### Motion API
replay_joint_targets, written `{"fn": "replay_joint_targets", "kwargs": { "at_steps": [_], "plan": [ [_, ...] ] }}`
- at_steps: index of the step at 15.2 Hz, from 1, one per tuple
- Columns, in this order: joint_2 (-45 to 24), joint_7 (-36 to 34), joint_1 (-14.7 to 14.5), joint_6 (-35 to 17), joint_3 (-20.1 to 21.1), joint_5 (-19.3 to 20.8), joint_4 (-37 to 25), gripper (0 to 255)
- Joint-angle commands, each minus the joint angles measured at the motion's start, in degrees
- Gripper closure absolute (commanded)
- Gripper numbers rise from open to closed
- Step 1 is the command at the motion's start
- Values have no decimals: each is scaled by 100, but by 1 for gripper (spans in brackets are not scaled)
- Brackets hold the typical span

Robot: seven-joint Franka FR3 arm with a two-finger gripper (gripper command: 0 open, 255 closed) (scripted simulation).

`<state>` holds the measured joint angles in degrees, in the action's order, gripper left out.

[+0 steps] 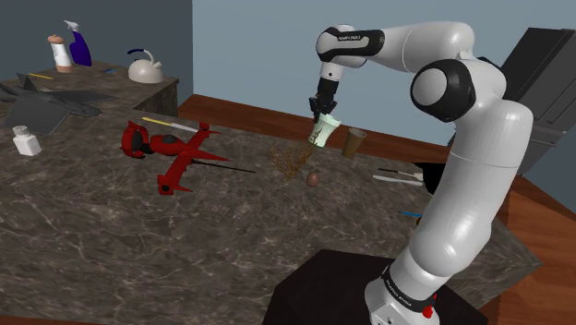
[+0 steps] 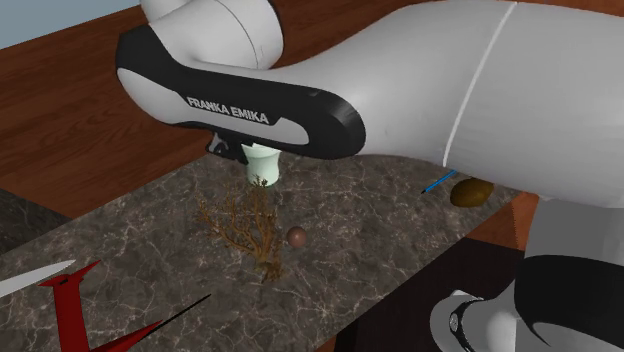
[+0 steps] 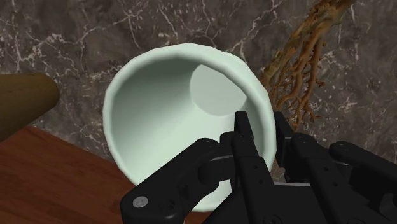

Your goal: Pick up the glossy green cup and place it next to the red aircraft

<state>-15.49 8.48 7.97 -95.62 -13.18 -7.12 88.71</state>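
A dark, marble-patterned tabletop (image 1: 111,249) is spanning the foreground, with pale veins running across it under even lighting. A reddish-brown wooden floor (image 1: 268,113) is showing beyond its far edge. A blue-grey wall (image 1: 249,42) is closing the room behind. A second stone-topped counter (image 1: 164,95) is standing at the shoulder view's upper left.

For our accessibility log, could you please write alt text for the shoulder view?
The tool of a white robot arm holds a pale green cup tilted above a dark marbled table. A red aircraft lies on the table toward the view's left, well apart from the cup; brown twigs lie near the cup.
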Motion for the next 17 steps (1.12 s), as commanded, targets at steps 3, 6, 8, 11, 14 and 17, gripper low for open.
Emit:
{"fn": "replay_joint_targets", "kwargs": {
  "at_steps": [3, 6, 8, 11, 14, 17],
  "plan": [
    [35, -25, 6, 295, -4, 10, -263, 255],
    [22, -39, 17, 531, -8, 8, -513, 255],
    [4, -48, 26, 692, -10, 5, -691, 255],
    [-35, -60, 43, 941, -14, -3, -978, 255],
    [-91, -72, 64, 1199, -17, -16, -1292, 255],
    [-168, -82, 90, 1468, -20, -35, -1637, 255]
  ]
}}
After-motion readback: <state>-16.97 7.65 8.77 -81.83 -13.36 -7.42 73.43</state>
